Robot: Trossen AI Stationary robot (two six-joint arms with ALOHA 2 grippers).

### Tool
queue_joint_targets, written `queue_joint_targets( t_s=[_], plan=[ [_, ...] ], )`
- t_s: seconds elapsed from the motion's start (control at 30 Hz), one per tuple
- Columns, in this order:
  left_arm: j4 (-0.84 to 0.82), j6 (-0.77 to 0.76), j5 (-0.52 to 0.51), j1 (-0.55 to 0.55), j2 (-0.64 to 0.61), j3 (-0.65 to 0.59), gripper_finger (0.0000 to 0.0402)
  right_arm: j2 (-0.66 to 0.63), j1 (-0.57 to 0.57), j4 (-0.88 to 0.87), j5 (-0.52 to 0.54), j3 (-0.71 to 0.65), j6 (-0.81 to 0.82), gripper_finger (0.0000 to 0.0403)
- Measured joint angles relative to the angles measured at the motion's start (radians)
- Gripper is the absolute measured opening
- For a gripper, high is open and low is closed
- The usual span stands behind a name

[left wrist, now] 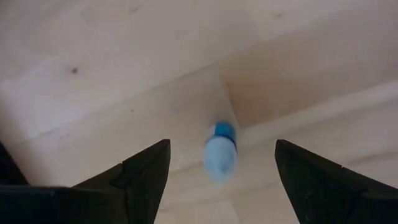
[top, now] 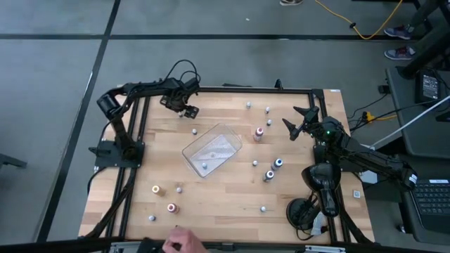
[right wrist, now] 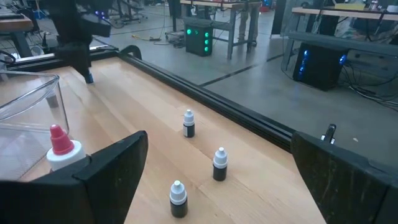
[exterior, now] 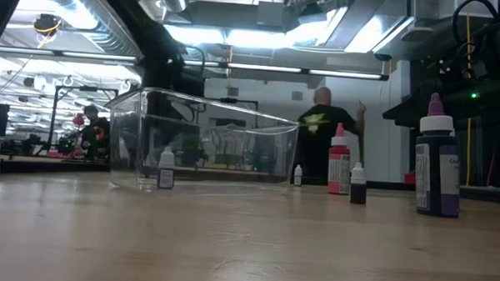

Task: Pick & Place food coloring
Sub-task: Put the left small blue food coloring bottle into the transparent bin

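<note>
Tiny food coloring bottles stand scattered over the wooden table (top: 232, 190). Among them are a red-capped one (top: 258, 133), blue ones (top: 278, 163) and an orange one (top: 156, 189). My left gripper (top: 187, 109) is at the far left of the table, pointing down, open. In the left wrist view a small white-capped bottle (left wrist: 221, 149) stands upright on the wood between the fingers of my left gripper (left wrist: 222, 144), clear of both. My right gripper (top: 294, 121) hangs open over the far right, to the right of three white-capped bottles (right wrist: 219, 164).
A clear plastic tray (top: 212, 149) sits mid-table with one bottle (top: 204, 166) inside it. In the low view a tall purple bottle (exterior: 437, 159) and a red-capped one (exterior: 339, 164) stand to the right of the tray (exterior: 204, 143). A person's hand (top: 179, 243) shows at the near edge.
</note>
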Motion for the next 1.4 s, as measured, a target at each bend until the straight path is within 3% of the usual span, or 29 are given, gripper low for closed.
queue_joint_targets(
  t_s=[0.37, 1.13, 1.4],
  plan=[
    [0.003, 0.005, -0.039, 0.001, 0.019, 0.000, 0.0270, 0.000, 0.000, 0.000, 0.000, 0.000, 0.001, 0.0394],
    [-0.004, 0.013, -0.009, -0.012, 0.018, 0.002, 0.0058, 0.000, 0.000, 0.000, 0.000, 0.000, -0.001, 0.0394],
    [-0.071, 0.008, -0.006, -0.044, -0.040, 0.017, 0.0063, 0.000, 0.000, 0.000, 0.000, 0.000, 0.001, 0.0394]
  ],
)
